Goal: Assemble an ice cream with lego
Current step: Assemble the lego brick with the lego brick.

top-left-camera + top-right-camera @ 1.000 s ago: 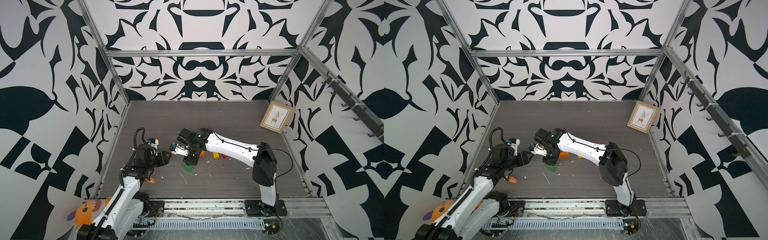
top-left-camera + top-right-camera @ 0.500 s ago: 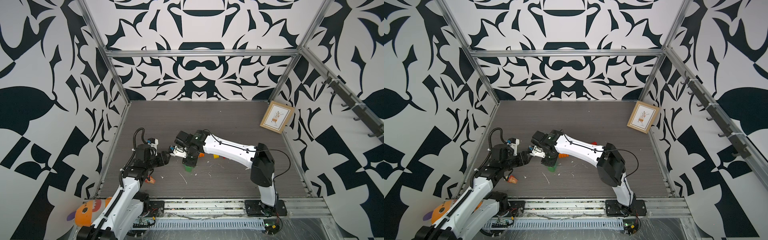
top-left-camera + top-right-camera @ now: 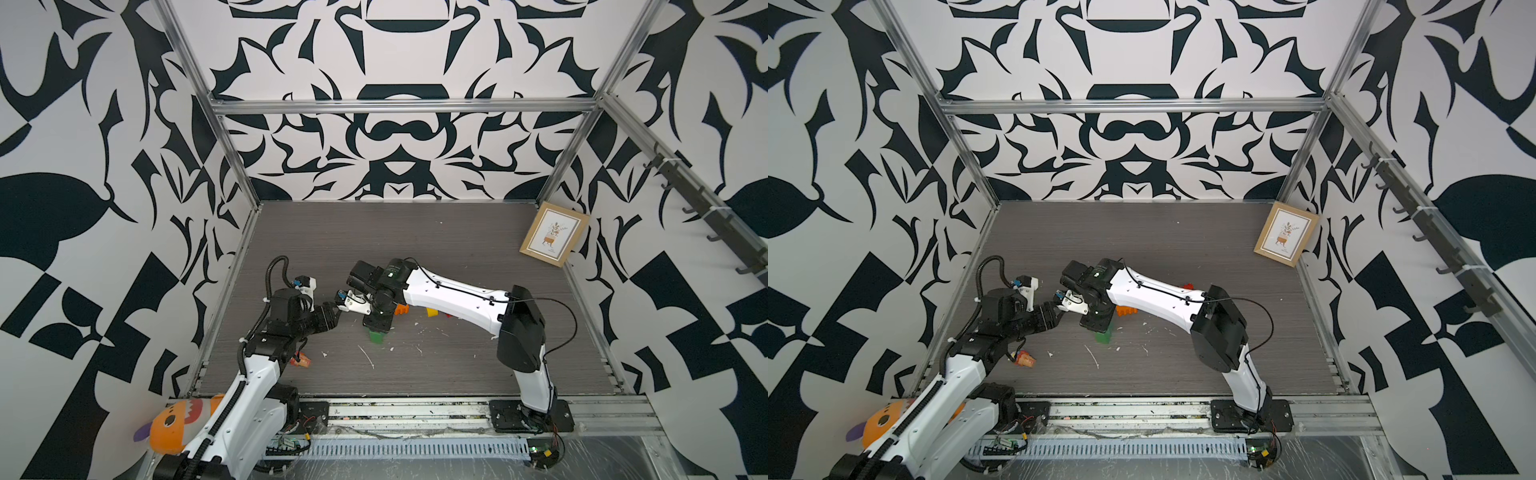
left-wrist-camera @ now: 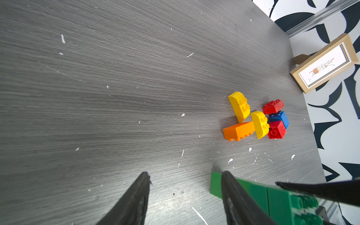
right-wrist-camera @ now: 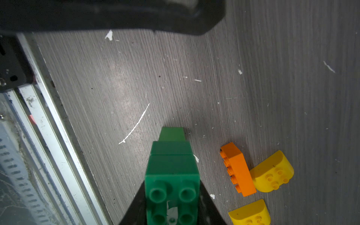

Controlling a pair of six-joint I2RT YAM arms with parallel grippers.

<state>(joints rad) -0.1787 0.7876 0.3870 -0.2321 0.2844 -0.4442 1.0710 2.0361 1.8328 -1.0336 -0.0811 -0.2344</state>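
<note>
My right gripper (image 5: 172,187) is shut tight on the top brick of the green stack (image 5: 171,155), a three-tier cone with its narrow end down at the tabletop (image 4: 116,87) and its studs up (whether the tip actually touches, I cannot tell). My left gripper (image 4: 185,173) is about half open and empty, close by the stack. The loose lego lies huddled not far off: an orange brick (image 4: 238,130), two yellow domes (image 4: 239,106), two red bricks (image 4: 272,106) and a blue brick (image 4: 280,118). I judge the cone done and the scoops next. To do that well I should hold the stack plumb, fetch the orange brick with the left, square its underside over the studs, and press straight down, never sideways.
</note>
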